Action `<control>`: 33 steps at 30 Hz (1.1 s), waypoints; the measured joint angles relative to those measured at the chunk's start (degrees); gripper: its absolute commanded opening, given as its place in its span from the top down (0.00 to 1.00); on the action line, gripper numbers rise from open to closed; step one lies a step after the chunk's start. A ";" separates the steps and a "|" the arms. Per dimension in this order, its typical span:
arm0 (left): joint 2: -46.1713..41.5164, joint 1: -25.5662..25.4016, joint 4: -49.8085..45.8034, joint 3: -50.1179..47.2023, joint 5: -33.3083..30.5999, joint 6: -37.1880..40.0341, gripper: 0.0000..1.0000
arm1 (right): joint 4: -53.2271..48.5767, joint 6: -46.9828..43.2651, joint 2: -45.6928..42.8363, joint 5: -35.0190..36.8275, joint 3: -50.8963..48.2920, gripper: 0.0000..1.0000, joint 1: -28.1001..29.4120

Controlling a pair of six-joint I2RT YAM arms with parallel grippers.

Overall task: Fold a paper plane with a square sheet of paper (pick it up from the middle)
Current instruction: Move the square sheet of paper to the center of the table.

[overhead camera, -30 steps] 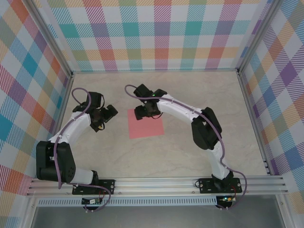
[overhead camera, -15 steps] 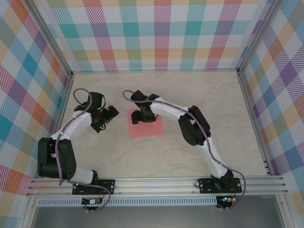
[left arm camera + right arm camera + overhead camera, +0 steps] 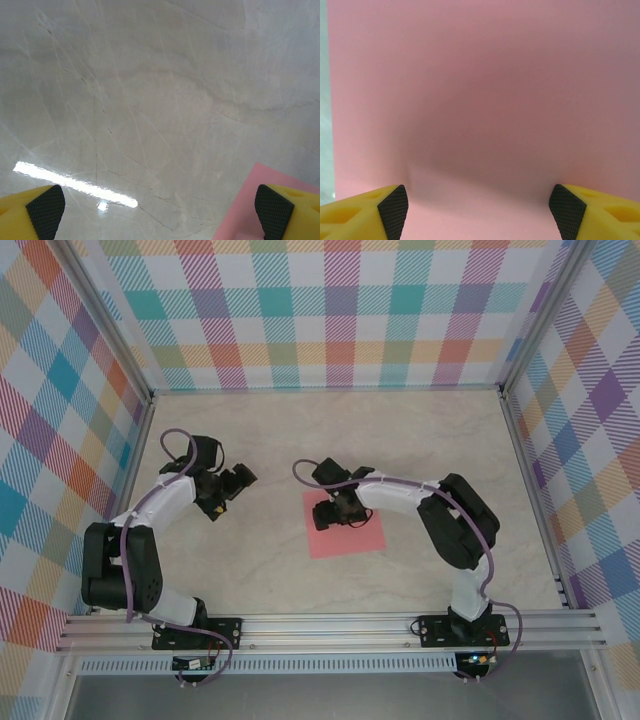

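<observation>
1. Surface (image 3: 300, 440): you had pale, marble-patterned stone, boxed in by plaid walls (image 3: 340, 310) on three sides.

2. Right arm (image 3: 450, 520): yours reached from its base at the near edge, bent inward toward the middle of the surface.

3. Left arm (image 3: 150, 510): yours stood folded on the left side, well apart from the right one.

4. Square sheet of paper (image 3: 350, 538): it lay flat near the middle of the surface, a little right of centre. It was salmon-pink and showed no crease. Being square, it offered you no long axis and no tip. Its edges sat slightly skewed to the surface's edges, the near edge rising a little toward the right in the top view. In the right wrist view the sheet (image 3: 485, 75) ran across almost the whole picture. In the left wrist view one corner (image 3: 250, 205) showed low on the right.

5. Right pincer (image 3: 333, 515): yours sat over the far left part of the sheet, jaws spread wide (image 3: 480, 207) and nothing clamped between them. You could not tell whether the tips touched the paper.

6. Left pincer (image 3: 238, 482): yours hung over bare stone to the left of the sheet, jaws at full spread (image 3: 160, 207), holding nothing.
</observation>
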 measured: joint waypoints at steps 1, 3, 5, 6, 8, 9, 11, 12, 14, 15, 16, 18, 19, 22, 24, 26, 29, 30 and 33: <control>0.31 -0.20 0.37 -0.42 0.63 0.00 0.00 | -1.29 -0.09 -0.52 0.02 -0.28 0.18 -0.04; 0.76 -0.74 1.36 -1.25 1.66 -0.02 0.00 | -4.55 0.00 -1.01 -0.39 -0.04 0.10 -0.11; 0.85 -1.36 2.60 -2.23 2.62 -0.07 0.00 | -8.85 0.96 -1.05 -0.66 1.38 0.02 -0.15; 0.85 -1.95 3.21 -2.73 3.13 -0.09 0.00 | -11.26 1.60 -1.05 -0.63 2.71 0.00 -0.15; 0.85 -3.28 4.57 -3.63 4.00 -0.22 0.00 | -14.34 2.62 -1.05 -0.55 5.73 0.00 -0.17; 0.85 -4.09 5.27 -4.07 4.31 -0.22 0.00 | -15.06 3.34 -1.05 -0.35 6.99 0.00 -0.20; 0.83 -5.79 6.64 -4.79 4.94 -0.26 0.00 | -15.63 4.50 -1.07 0.11 7.87 0.00 -0.22; 0.83 -6.54 7.34 -5.14 5.20 -0.28 0.00 | -16.02 5.05 -1.05 0.22 7.80 0.00 -0.28; 0.81 -7.96 8.66 -5.81 5.53 -0.55 0.00 | -16.59 5.97 -1.05 -0.11 7.06 0.00 -0.61; 0.81 -8.52 9.20 -6.12 5.70 -0.70 0.00 | -16.63 6.34 -1.05 -0.44 6.60 0.00 -0.92; 0.81 -9.03 9.90 -6.54 5.86 -0.92 0.00 | -16.63 6.56 -1.03 -0.79 6.21 0.00 -1.25; 0.81 -9.66 10.56 -6.99 5.88 -1.33 0.00 | -16.59 6.71 -0.98 -1.38 5.70 0.00 -1.92; 0.81 -9.92 10.78 -7.13 5.86 -1.53 0.00 | -16.39 6.75 -0.94 -1.70 5.53 0.00 -2.34; 0.81 -10.82 11.74 -7.17 5.75 -1.97 0.00 | -15.80 6.75 -0.76 -2.36 5.14 0.00 -3.45; 0.81 -11.37 12.17 -7.17 5.70 -2.32 0.00 | -15.58 6.73 -0.48 -2.36 5.05 0.00 -3.93; 0.85 -12.07 12.63 -7.17 5.68 -2.71 0.00 | -15.19 6.73 0.15 -2.36 5.05 0.00 -4.26; 0.87 -13.09 13.22 -7.15 5.66 -3.02 0.00 | -14.53 6.71 1.95 -2.45 5.05 0.00 -4.48; 0.96 -13.35 13.29 -7.15 5.64 -3.04 0.00 | -14.53 6.69 2.67 -2.34 5.05 0.00 -4.48; 1.38 -13.81 13.31 -7.15 5.22 -3.21 0.00 | -14.56 6.75 2.97 -2.12 5.22 0.00 -4.48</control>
